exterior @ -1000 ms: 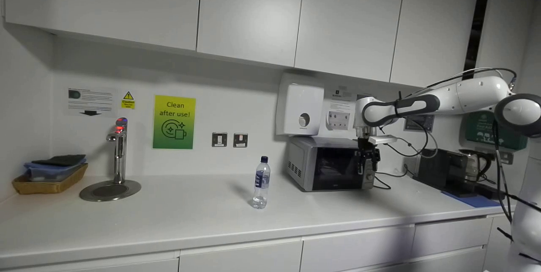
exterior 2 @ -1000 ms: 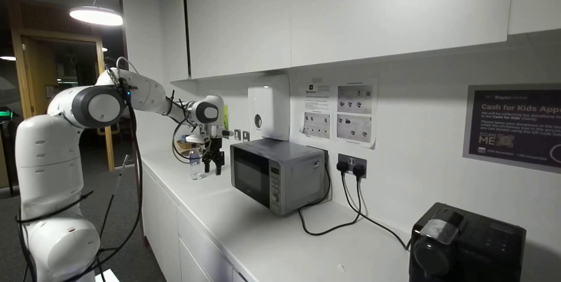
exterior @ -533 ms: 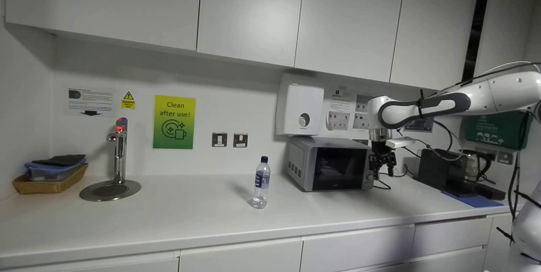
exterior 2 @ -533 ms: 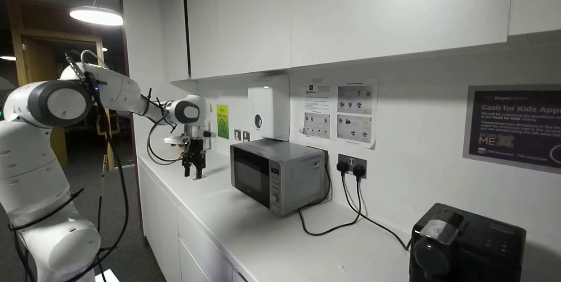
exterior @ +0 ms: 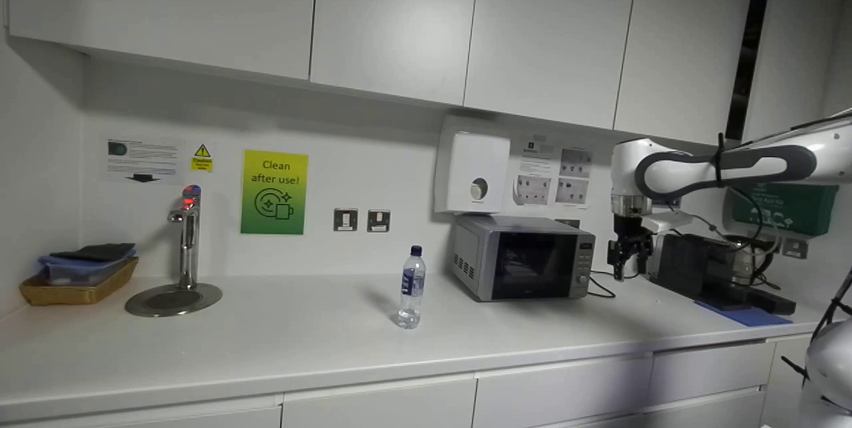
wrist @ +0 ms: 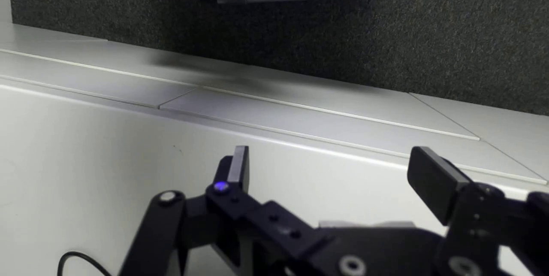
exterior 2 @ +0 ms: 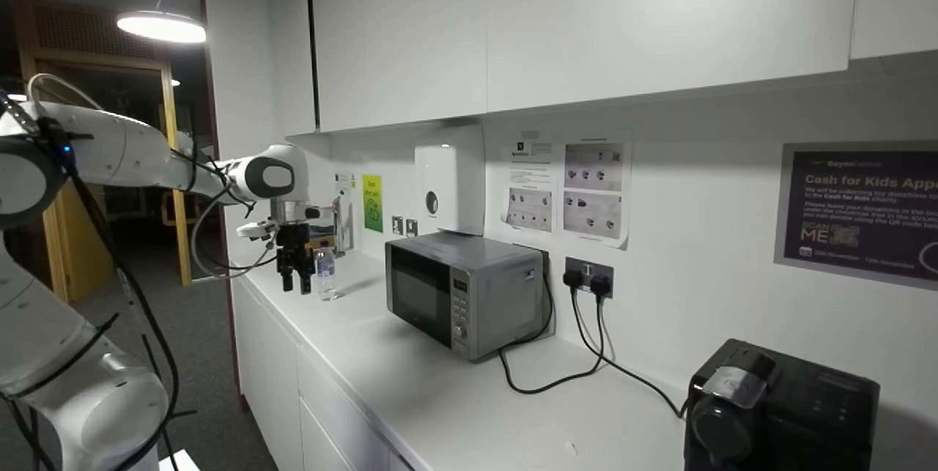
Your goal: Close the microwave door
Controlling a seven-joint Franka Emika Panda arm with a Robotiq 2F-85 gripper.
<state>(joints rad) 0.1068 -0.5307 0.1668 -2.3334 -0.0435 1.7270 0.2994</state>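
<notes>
Black glass microwave door (exterior 2: 418, 288): flush with the front of the microwave (exterior 2: 506, 302). Your gripper (wrist: 333, 165) hangs apart from it, room between, spread wide, holding nothing; wrist view, counter edge (wrist: 283, 144) just beyond. Count: one bottle (exterior: 411, 288), two plugs (exterior 2: 600, 285).

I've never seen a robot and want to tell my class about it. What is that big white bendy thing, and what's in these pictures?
The bendy thing is a robot arm with a black hand at its end. Two cameras watch from outside the robot, from different places. The close-up comes from a camera on its wrist, peeking down past the hand at the counter and floor. On the counter are a microwave, a water bottle, a basket, a tap and a black machine. The hand is open and holds nothing. The job is to close the microwave door, which looks shut.
</notes>
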